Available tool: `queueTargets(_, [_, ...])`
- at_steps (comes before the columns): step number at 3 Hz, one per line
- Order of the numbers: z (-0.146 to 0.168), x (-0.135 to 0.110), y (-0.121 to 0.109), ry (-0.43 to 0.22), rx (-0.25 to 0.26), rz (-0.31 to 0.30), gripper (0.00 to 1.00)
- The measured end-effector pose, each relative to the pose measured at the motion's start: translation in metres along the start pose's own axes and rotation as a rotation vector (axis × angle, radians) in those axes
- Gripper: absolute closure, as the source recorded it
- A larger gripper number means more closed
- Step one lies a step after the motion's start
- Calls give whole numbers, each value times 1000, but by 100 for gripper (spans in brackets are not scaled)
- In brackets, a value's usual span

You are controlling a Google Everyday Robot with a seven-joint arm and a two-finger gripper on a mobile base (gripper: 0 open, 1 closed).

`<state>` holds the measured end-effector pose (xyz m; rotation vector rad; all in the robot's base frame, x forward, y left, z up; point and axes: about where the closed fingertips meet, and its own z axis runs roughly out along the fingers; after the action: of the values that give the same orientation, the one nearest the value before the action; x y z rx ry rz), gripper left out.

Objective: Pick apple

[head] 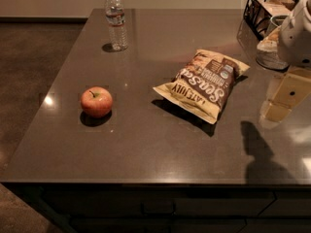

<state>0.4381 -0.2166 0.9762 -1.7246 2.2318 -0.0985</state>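
The apple (pixel 96 102) is small, round and red with yellowish patches and a short dark stem. It stands upright on the dark counter (pixel 146 144) at the left of the camera view. My gripper (pixel 284 101) hangs at the far right edge, above the counter, under the white arm (pixel 299 33). It is far to the right of the apple, with the chip bag between them, and it holds nothing that I can see.
A yellow and brown chip bag (pixel 201 84) lies in the middle of the counter. A clear water bottle (pixel 116 21) stands at the back left. A black wire basket (pixel 267 11) and a round container (pixel 269 52) stand at the back right. The counter's front edge is close.
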Motion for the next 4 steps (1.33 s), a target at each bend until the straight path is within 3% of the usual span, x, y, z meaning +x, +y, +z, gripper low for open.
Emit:
queueTargets(2, [-1,-7,-5,-32,-1,7,0])
queueTargets(4, [22,-89,-17,-200,-37,-19,0])
